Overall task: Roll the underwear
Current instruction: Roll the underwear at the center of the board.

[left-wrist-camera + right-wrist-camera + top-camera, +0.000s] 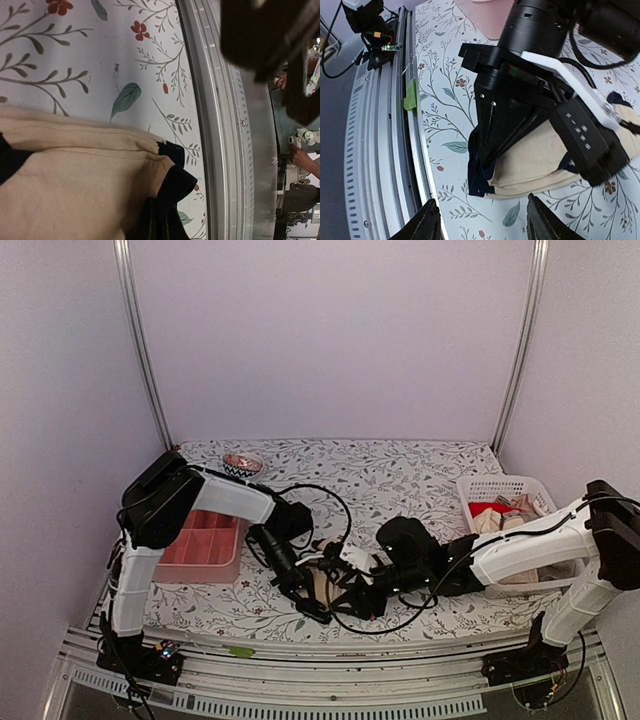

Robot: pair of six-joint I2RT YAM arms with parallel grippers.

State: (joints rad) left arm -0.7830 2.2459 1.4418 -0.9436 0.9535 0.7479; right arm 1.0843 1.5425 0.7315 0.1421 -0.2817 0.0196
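A beige underwear (322, 585) with black trim lies folded on the flowered tablecloth near the front edge, between the two arms. My left gripper (310, 602) is down on it and shut on its black-trimmed end. The left wrist view shows the beige cloth (75, 180) and the closed gripper (156, 220) on the trim. My right gripper (485, 222) is open and empty, its fingertips (427, 220) wide apart just short of the underwear (540, 165). The left gripper (487, 150) shows there, pinching the trim. More beige garments (497, 520) lie in the basket.
A pink divided tray (205, 545) stands at the left beside the left arm. A white basket (505, 483) stands at the right. A small bowl (243, 465) sits at the back left. The metal front rail (385, 150) runs close to the grippers.
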